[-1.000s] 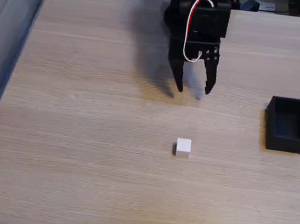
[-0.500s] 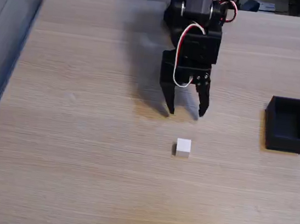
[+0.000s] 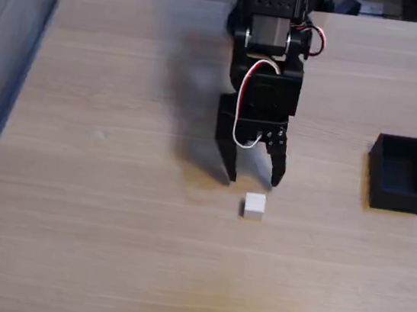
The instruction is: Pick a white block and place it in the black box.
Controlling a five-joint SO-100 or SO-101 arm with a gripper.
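A small white block (image 3: 254,206) lies on the wooden table near the middle of the fixed view. My black gripper (image 3: 252,180) hangs just behind it, open, its two fingertips a short way above and beyond the cube with nothing between them. The black box (image 3: 400,173) stands at the right side of the table, lidless and with nothing visible inside, well apart from the gripper and the block.
The wooden table's left edge (image 3: 18,92) runs diagonally down the left side, with a grey floor beyond. Clutter lines the far edge behind the arm. Bare wood lies between the block and the box.
The arm has stretched forward toward the camera, bringing the open gripper from well behind the white block to just behind it. Block and box have stayed put.
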